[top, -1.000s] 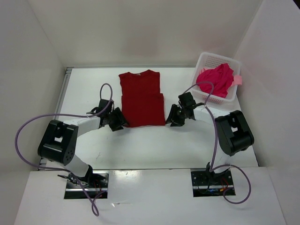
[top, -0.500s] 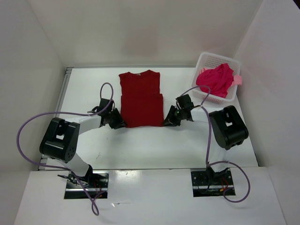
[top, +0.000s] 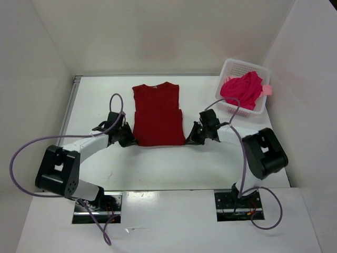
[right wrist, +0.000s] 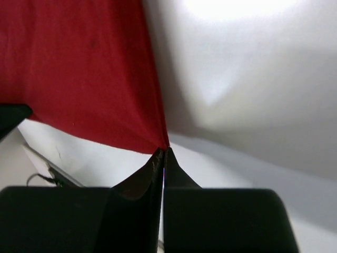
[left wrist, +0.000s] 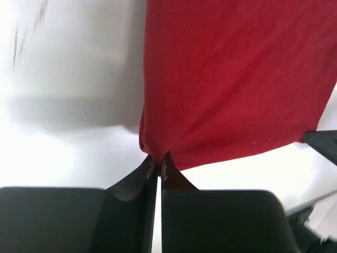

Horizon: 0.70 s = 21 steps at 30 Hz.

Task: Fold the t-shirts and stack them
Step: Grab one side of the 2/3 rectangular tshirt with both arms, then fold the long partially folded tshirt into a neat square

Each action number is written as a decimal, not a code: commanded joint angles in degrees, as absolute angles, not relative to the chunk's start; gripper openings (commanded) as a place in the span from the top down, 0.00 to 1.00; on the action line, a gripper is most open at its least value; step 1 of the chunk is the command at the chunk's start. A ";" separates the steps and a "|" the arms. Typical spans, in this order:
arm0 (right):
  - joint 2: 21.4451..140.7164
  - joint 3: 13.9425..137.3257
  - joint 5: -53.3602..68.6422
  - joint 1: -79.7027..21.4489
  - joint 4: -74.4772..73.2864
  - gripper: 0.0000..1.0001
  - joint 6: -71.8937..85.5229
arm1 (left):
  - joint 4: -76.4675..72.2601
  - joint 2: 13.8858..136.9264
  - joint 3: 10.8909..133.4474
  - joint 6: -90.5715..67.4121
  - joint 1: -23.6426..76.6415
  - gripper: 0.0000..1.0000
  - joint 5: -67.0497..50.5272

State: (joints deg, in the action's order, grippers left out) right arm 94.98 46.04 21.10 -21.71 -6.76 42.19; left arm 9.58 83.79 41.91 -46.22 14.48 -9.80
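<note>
Left gripper (left wrist: 156, 164) has just snapped shut on the near left corner of the red shirt (top: 158, 117), and the right gripper (right wrist: 163, 154) has done the same on the near right corner. A second ago both stood open just outside those corners; since then they have pinched. In each wrist view the cloth draws to a point right at the fingertips, so I'd call both grips real, not a miss on bare table (top: 158, 166).

That means the reaching is over and the fold itself can start. The red shirt lies flat in the middle of the table, collar at the far end, hem toward the arms. Its sleeves are tucked in, so it reads as a long rectangle with a fold edge across its middle. My guess is that the hem gets carried up and over toward the collar, both arms moving together so the edge stays straight.

From the grippers the shirt stretches away, its hem strung between the two. The corners look raised a little off the table, with shadow under the cloth, though I can't be sure of that.

Off to the far right the basket (top: 245, 63) holds the pink shirt (top: 243, 88), bunched, with a scrap of salmon shirt (top: 267, 89) poking out at its right side. Neither is folded yet, so most of the task remains
</note>
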 commanded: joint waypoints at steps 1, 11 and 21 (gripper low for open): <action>85.82 41.42 17.75 -24.95 -12.38 1.00 43.06 | 18.44 78.41 39.20 -43.33 14.15 0.95 -10.71; 55.73 36.45 16.62 -32.88 -30.83 1.00 54.41 | 41.82 61.44 44.54 -42.73 13.20 0.94 -20.75; 83.56 62.56 17.40 -16.09 -24.88 1.00 35.34 | 31.14 84.95 68.80 -39.02 9.58 0.93 -18.19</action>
State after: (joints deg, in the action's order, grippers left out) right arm 77.43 56.12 19.18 -19.92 -26.98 42.52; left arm 36.75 78.11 63.26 -40.64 10.46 -20.71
